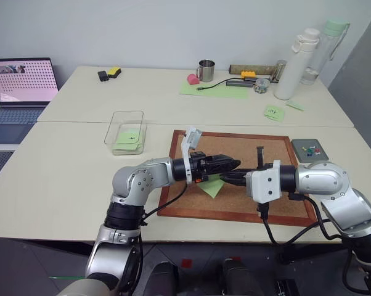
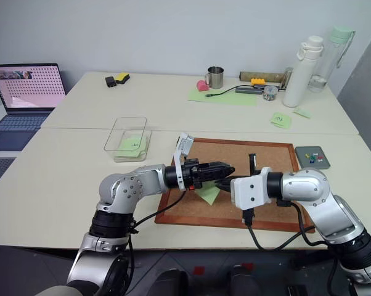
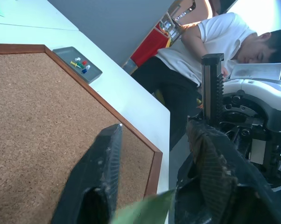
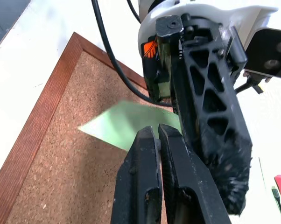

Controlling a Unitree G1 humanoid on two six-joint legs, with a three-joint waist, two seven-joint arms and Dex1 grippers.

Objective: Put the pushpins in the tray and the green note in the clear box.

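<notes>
Right tool [image 4: 157,140], pinched on the green note [image 4: 126,122], meets open left tool [image 1: 232,163].

Two pale tables [image 1: 68,185] stand pushed together in front of a plain light-grey wall [image 1: 173,31]. An open laptop [image 1: 19,92] sits on a lower surface to the left. In the left wrist view a person [image 3: 201,51] in a white shirt leans beside a red object [image 3: 152,46].
</notes>
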